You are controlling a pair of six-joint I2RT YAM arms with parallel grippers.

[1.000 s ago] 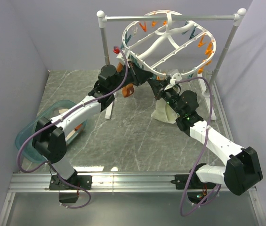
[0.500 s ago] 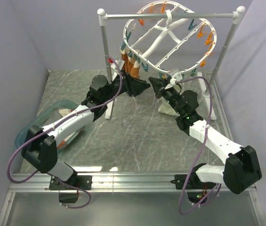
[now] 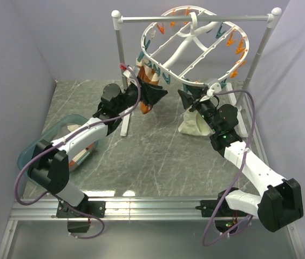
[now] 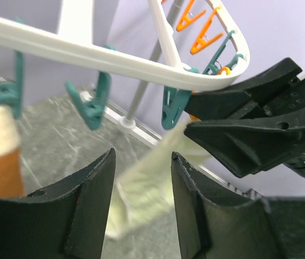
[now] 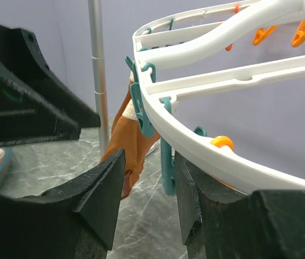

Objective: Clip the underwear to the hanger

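Note:
The white oval hanger point(image 3: 195, 40) hangs tilted from the rail, with orange and teal clips round its rim. The pale cream underwear point(image 3: 194, 125) droops under the near rim; in the left wrist view the underwear point(image 4: 149, 186) seems to hang from a teal clip point(image 4: 171, 108), though the join is blurred. My left gripper point(image 3: 162, 93) stands open just left of it, its jaws point(image 4: 142, 156) empty. My right gripper point(image 3: 183, 97) is open beside the rim, and a teal clip point(image 5: 167, 167) shows behind the gap of its empty jaws point(image 5: 149, 155).
An orange-brown garment point(image 3: 144, 102) hangs clipped at the hanger's left rim. The white rail stand point(image 3: 121, 54) spans the back, its legs on the marble tabletop. A teal bin point(image 3: 33, 154) sits at the left beside the left arm. Pale lavender walls close in both sides.
Both grippers have gone from shut to open and drawn back from the rim. The hanger still hangs tilted. The underwear now dangles below the rim.

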